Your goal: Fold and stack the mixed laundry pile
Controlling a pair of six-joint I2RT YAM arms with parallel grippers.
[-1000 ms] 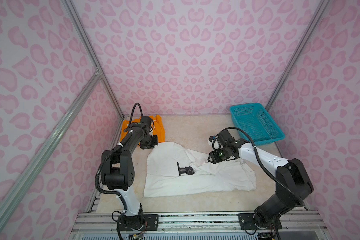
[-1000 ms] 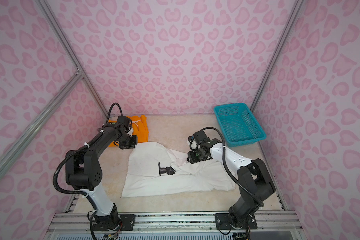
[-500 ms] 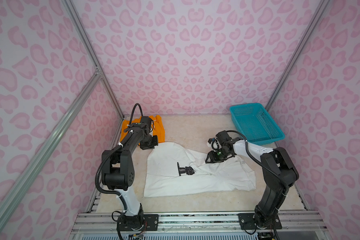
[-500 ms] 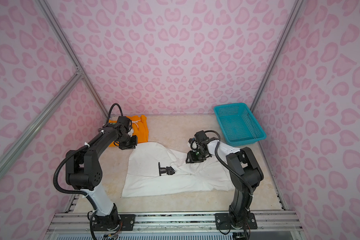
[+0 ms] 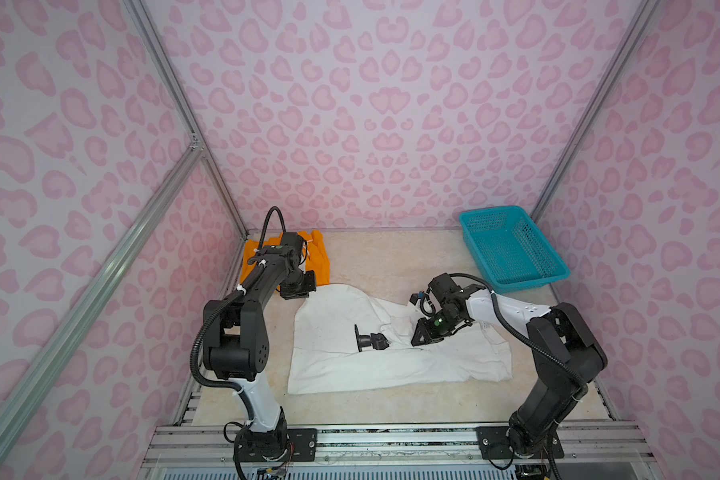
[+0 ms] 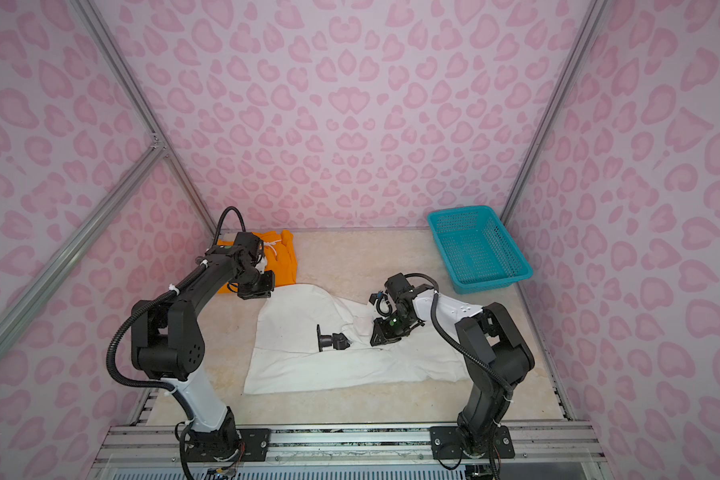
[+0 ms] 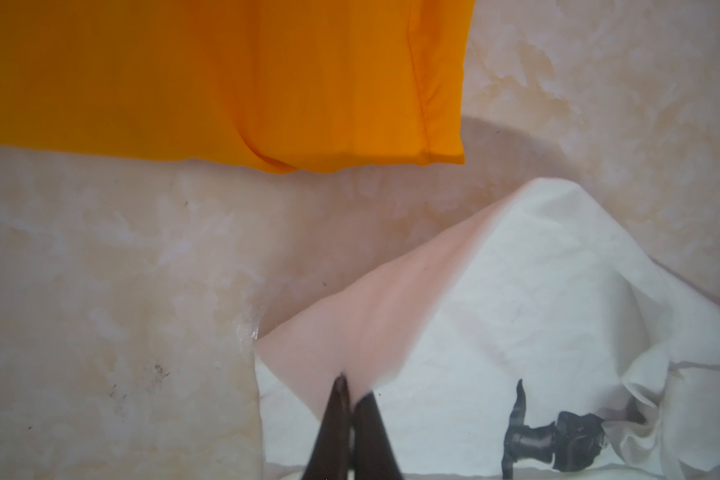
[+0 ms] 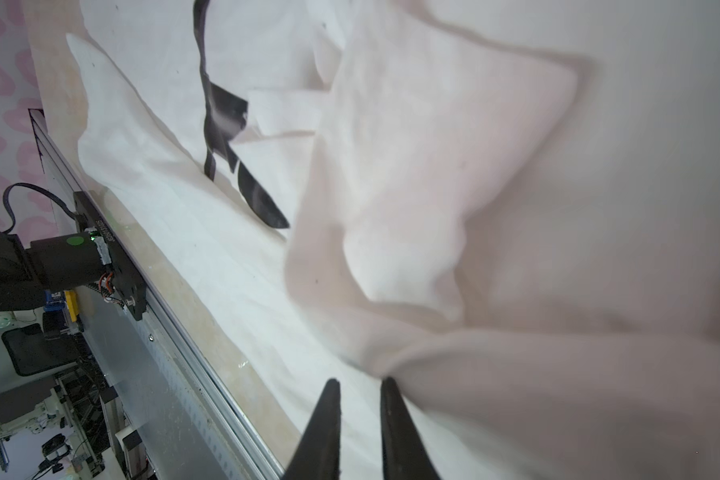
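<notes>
In both top views the white T-shirt [image 5: 391, 365] lay spread mid-way across the table [image 5: 391, 257]. Its far-left corner rose to the left gripper [image 5: 295, 292], beside the orange shorts [image 5: 321, 257]. The right gripper [image 5: 417, 340] touched its middle folds.

In the left wrist view, the fingers [image 7: 337, 415] were together, clamped on the raised shirt edge.

In the right wrist view, the fingers [image 8: 325, 415] stood narrowly apart at a fold, and I could not tell whether they gripped it.

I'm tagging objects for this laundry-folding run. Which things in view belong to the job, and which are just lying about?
Part of the job:
- T-shirt
- shorts

Lying about:
- basket
</notes>
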